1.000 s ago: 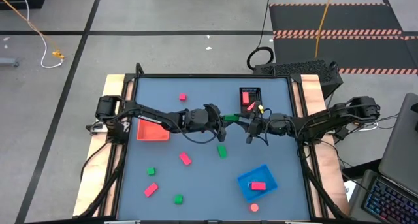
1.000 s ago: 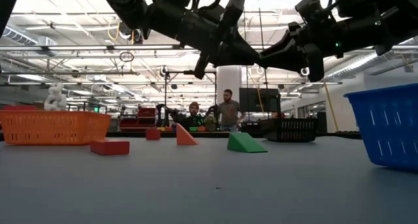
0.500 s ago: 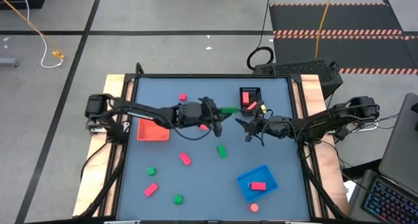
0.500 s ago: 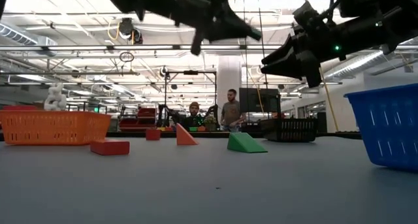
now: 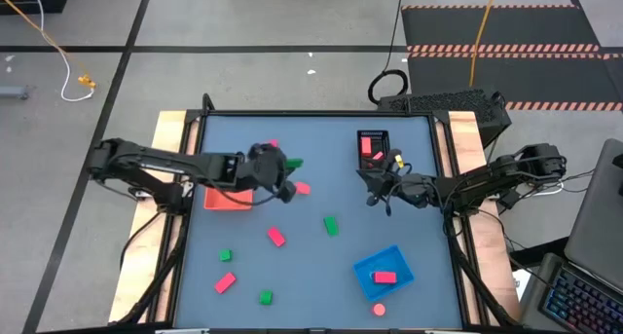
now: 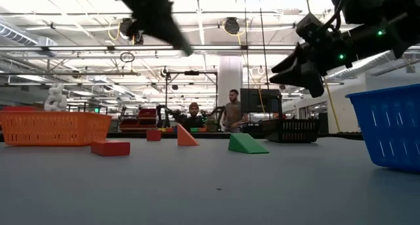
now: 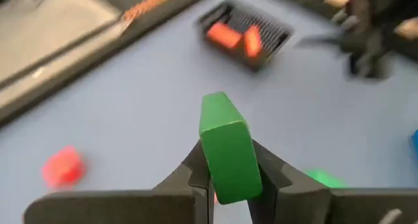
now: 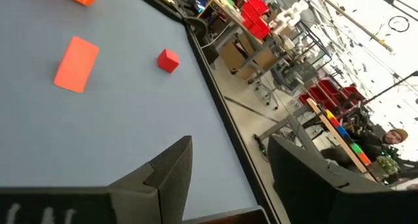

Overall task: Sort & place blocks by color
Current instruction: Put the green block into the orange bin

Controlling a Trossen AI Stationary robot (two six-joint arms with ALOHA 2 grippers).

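My left gripper (image 5: 284,166) is above the table's left half, near the orange-red tray (image 5: 227,199), shut on a green bar block (image 7: 224,145). My right gripper (image 5: 373,185) is open and empty above the table, beside the black tray (image 5: 372,132), which holds two red blocks (image 7: 225,34). The blue tray (image 5: 383,263) holds one red block. Pink, red and green blocks lie loose on the blue-grey tabletop, among them a pink one (image 5: 303,188) and a green one (image 5: 331,224). My left gripper pinches the green bar's two long sides (image 7: 215,175) between its two fingers. The fingers slant downward, pointing toward the table's right, along the bar. The bar sticks out forward past the fingertips and is lifted clear of the table.
Loose blocks lie in the near left part of the table: pink (image 5: 276,237), green (image 5: 225,255), pink (image 5: 225,282), green (image 5: 265,296). A red piece (image 5: 379,310) lies near the front edge. People stand in the room beyond the table (image 6: 228,111).
My left gripper has gone up and toward the table's left edge, away from my right gripper, carrying the green bar from the table's middle to near the orange-red tray. My right gripper has stayed about where it was.
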